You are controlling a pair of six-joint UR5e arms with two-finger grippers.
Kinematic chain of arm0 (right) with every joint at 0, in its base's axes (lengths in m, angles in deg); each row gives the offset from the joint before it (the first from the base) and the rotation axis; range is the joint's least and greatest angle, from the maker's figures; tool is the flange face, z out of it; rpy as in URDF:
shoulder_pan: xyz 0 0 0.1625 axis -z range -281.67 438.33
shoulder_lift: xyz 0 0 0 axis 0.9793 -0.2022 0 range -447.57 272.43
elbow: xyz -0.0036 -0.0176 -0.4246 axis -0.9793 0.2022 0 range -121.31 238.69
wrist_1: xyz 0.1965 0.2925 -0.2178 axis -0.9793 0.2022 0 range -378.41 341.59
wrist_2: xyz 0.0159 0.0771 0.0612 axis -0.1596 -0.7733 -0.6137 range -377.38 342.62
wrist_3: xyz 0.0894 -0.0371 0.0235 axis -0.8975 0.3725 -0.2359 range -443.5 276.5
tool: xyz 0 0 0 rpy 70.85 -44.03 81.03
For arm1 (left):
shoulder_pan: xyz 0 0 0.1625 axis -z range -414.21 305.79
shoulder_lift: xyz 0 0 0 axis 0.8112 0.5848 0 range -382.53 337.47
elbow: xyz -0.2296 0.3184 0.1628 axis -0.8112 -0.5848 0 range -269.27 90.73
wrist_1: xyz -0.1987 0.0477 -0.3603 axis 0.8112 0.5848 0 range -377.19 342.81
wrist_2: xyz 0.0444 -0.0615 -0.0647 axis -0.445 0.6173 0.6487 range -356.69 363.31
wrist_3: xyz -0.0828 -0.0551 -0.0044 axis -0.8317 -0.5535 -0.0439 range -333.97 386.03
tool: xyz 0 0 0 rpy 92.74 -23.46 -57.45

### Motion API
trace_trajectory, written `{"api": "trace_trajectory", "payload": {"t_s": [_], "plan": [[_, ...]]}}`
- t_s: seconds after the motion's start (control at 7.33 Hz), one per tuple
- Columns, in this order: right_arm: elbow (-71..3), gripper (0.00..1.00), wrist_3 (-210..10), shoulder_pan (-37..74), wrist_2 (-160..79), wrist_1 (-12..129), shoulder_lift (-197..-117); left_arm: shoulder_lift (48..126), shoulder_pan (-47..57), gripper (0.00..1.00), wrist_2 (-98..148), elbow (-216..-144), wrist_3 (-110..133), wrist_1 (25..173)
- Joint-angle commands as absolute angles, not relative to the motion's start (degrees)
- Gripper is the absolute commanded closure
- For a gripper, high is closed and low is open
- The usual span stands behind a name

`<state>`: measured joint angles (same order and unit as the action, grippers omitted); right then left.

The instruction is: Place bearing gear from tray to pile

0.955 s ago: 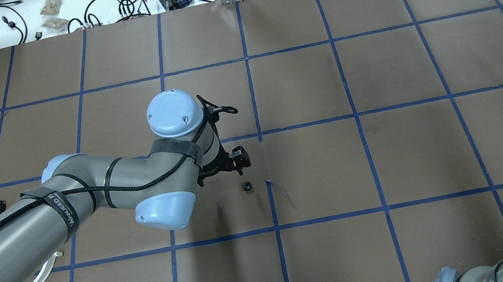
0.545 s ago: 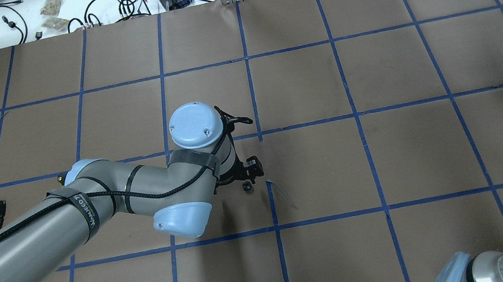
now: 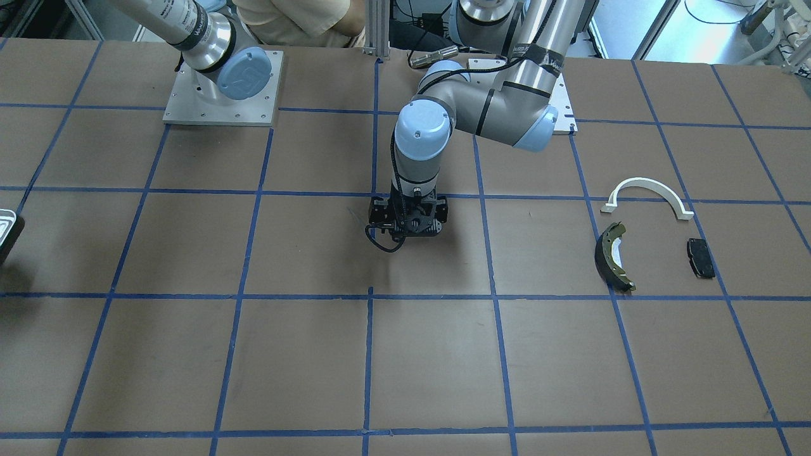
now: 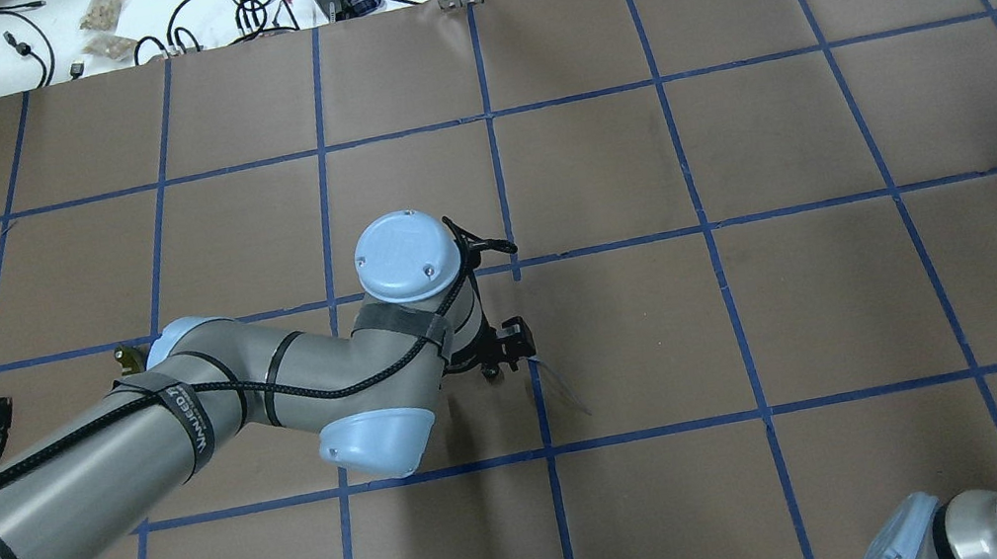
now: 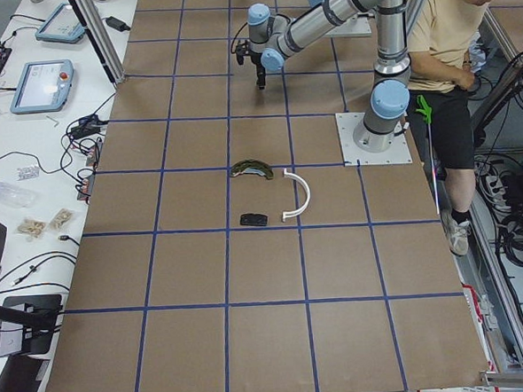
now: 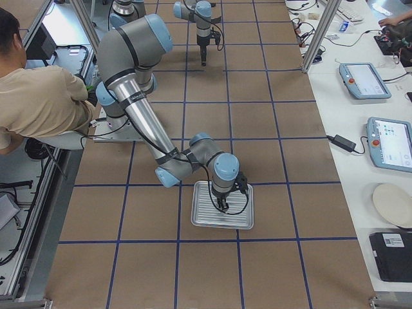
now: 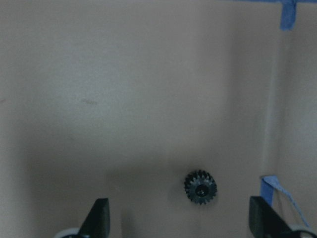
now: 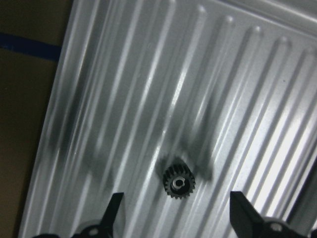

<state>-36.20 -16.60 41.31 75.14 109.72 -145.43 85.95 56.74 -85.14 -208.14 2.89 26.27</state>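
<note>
The left tool [image 7: 181,220] hangs spread over a small black toothed bearing gear [image 7: 200,187] on the bare worktop [image 7: 99,99], the right tool [image 8: 178,217] spread likewise over a second gear [image 8: 179,182] on the ridged silver tray [image 8: 124,99] — two gears, both well apart from the three-piece pile [image 3: 613,256] — and the overhead view cuts the tray off.

One gear [image 8: 179,183] lies in the tray [image 8: 124,99], under the right gripper [image 8: 174,218]; a second gear [image 7: 200,187] lies on the table [image 7: 124,74], under the left gripper [image 7: 179,223]; the pile [image 3: 607,256] lies well apart, at the robot's left.
</note>
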Motion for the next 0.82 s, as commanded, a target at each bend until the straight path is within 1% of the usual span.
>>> {"api": "trace_trajectory", "payload": {"t_s": [0.0, 0.14, 0.27, 0.41, 0.55, 0.68], "plan": [[-36.2, 0.23, -17.1, 41.3, 75.0, 110.2, -144.8, 86.8, 56.7, 0.00, -85.2, -208.0, 2.2, 25.9], [-36.6, 0.32, -16.6, 41.3, 75.0, 110.3, -144.8, 86.9, 56.7, 0.08, -85.2, -208.0, 2.3, 25.6], [-36.5, 0.41, -16.6, 41.3, 75.0, 110.8, -144.8, 87.5, 56.8, 0.31, -85.2, -208.1, 2.3, 25.6], [-36.5, 0.47, -16.6, 41.3, 74.9, 111.4, -144.4, 87.7, 56.8, 0.79, -85.2, -208.0, 2.2, 25.4], [-36.3, 0.57, -16.5, 41.3, 74.9, 111.4, -144.4, 87.7, 56.8, 1.00, -85.2, -208.0, 1.9, 25.2], [-36.5, 0.62, -16.7, 41.3, 74.9, 111.4, -144.3, 87.6, 56.8, 1.00, -85.3, -207.9, 2.0, 25.2]]}}
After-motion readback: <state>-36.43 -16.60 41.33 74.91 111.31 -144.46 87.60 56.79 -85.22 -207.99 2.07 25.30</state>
